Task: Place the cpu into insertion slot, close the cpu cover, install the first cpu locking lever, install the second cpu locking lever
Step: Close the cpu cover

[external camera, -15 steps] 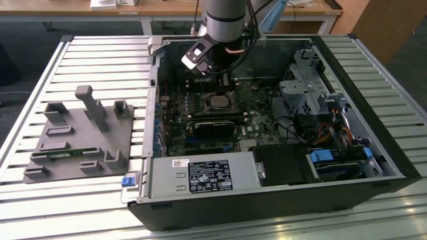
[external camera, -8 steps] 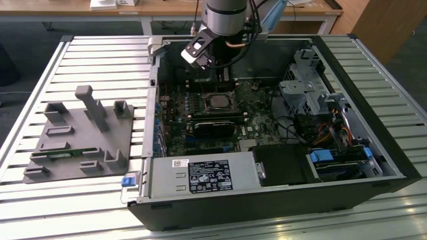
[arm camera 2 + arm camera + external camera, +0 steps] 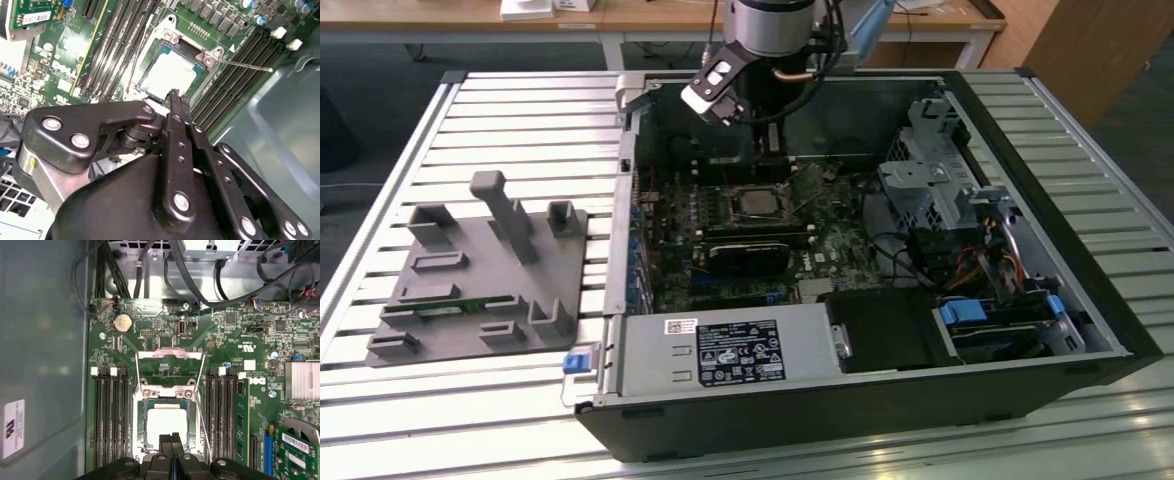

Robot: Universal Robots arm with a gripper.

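The cpu (image 3: 164,426) lies flat in the insertion slot (image 3: 142,407), its pale silver top showing; in the second wrist view the cpu (image 3: 167,74) sits just beyond my fingertips. The cpu cover (image 3: 170,355) stands swung open from the slot's far side, a thin silvery frame with the green board visible through its window. A thin wire locking lever (image 3: 245,65) sticks out unlatched beside the slot, and another lever (image 3: 199,407) runs along the slot's side. My gripper (image 3: 171,438) hovers over the cpu's near edge, shut with nothing between its fingers. In the exterior view my gripper (image 3: 771,145) hangs above the slot (image 3: 755,203).
The motherboard (image 3: 235,335) lies in an open black computer case (image 3: 1067,250). Memory slots (image 3: 107,415) flank the socket on both sides. Black cables (image 3: 200,285) cross the case wall beyond. A grey fixture block (image 3: 480,270) sits on the slatted table at the exterior view's left.
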